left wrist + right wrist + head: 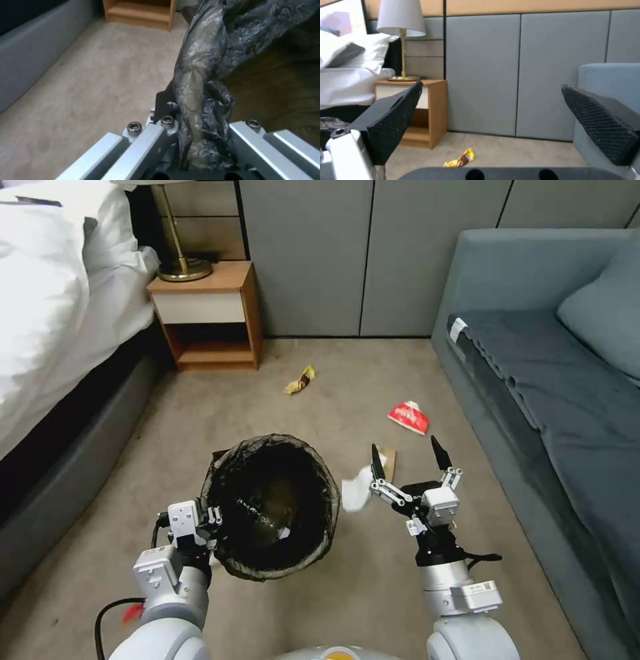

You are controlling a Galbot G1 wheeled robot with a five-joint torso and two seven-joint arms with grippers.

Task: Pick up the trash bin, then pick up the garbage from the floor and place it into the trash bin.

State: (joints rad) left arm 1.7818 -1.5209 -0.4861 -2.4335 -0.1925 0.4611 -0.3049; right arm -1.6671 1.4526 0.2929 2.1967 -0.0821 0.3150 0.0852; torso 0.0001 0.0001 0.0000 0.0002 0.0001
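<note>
Two grippers work over a beige short-pile carpet [373, 593]. On the left, the left gripper [212, 517] has its metal jaws clamped on the rim of the trash bin [272, 505], a small round bucket lined with a crinkled, glossy black plastic bag folded over its edge; the left wrist view shows the bunched film [200, 105] pinched between the silver finger bars. The bin's dark open mouth faces up toward the head camera, just ahead of the left arm.

Beyond it, a crumpled yellow-brown snack wrapper [300, 380] lies on the carpet near a wooden nightstand [207, 313] with a brass lamp base. Just right of the bin lie a white crumpled tissue [357, 490] and, touching it, a flat brown cardboard scrap [389, 460].

Farther right, the right gripper [408, 459] hovers above the floor with its jaws wide apart, the black diamond-textured pads [396, 125] pointing forward. A crumpled red-and-white wrapper [409, 417] rests ahead of it, near a grey-blue fabric sofa [567, 400].
</note>
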